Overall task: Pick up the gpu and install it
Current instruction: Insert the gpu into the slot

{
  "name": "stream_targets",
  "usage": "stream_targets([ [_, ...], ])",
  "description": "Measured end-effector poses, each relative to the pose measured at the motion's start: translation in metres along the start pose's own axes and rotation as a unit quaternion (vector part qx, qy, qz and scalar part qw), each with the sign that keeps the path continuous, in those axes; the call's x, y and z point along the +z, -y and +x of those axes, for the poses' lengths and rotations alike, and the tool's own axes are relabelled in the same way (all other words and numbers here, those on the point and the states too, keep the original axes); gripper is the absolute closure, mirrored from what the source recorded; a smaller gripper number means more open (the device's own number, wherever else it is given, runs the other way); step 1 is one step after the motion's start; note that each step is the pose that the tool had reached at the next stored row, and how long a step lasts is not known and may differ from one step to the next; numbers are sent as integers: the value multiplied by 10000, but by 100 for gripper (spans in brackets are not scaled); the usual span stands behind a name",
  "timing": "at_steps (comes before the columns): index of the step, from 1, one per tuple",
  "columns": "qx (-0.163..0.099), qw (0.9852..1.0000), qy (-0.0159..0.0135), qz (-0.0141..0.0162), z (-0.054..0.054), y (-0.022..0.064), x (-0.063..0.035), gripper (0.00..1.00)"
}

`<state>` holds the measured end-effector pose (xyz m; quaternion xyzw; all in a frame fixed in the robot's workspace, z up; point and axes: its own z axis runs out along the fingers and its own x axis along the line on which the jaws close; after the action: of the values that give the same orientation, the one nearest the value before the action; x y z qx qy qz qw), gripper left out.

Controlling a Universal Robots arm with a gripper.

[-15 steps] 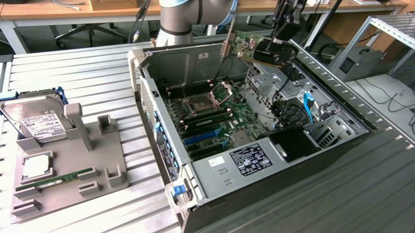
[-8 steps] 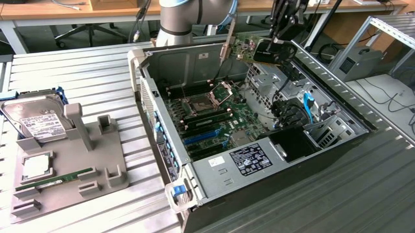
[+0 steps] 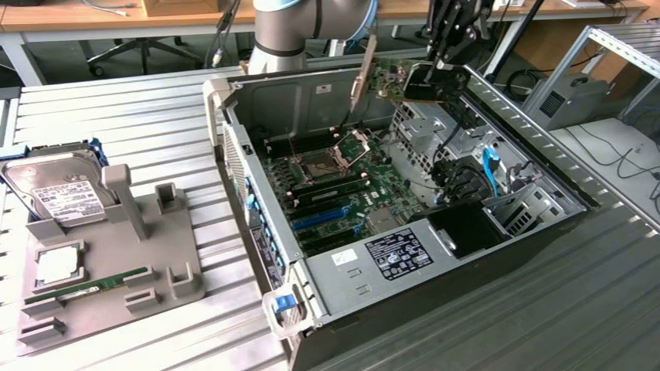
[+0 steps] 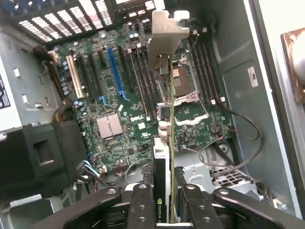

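Observation:
The gpu (image 3: 385, 76) is a thin card with a silvery end bracket (image 3: 361, 77). It hangs on edge above the back of the open computer case (image 3: 243, 166), over the motherboard (image 3: 341, 185). My gripper (image 3: 426, 83) is shut on the card's end away from the bracket. In the wrist view the gpu (image 4: 163, 129) runs edge-on from between my fingers (image 4: 142, 206) out to its bracket (image 4: 165, 36). Beneath it lie the motherboard (image 4: 114, 119) and a blue slot (image 4: 116, 71). My gripper (image 4: 165, 212) clamps the card from both sides.
A grey fixture tray (image 3: 154, 255) on the exterior view's left holds a hard drive (image 3: 62, 193), a processor (image 3: 57, 263) and a green memory stick (image 3: 88, 284). Inside the case are the power supply (image 3: 397, 251), drive cages (image 3: 428, 143) and blue cables (image 3: 489, 170).

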<state>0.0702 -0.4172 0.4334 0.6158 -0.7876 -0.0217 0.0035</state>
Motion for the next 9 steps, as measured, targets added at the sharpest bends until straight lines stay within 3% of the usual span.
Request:
stream_targets([
  [5,-445,9990,-17,-10,-3,-1,0,73],
  [9,-903,9959,-35,-19,-6,-2,1,73],
])
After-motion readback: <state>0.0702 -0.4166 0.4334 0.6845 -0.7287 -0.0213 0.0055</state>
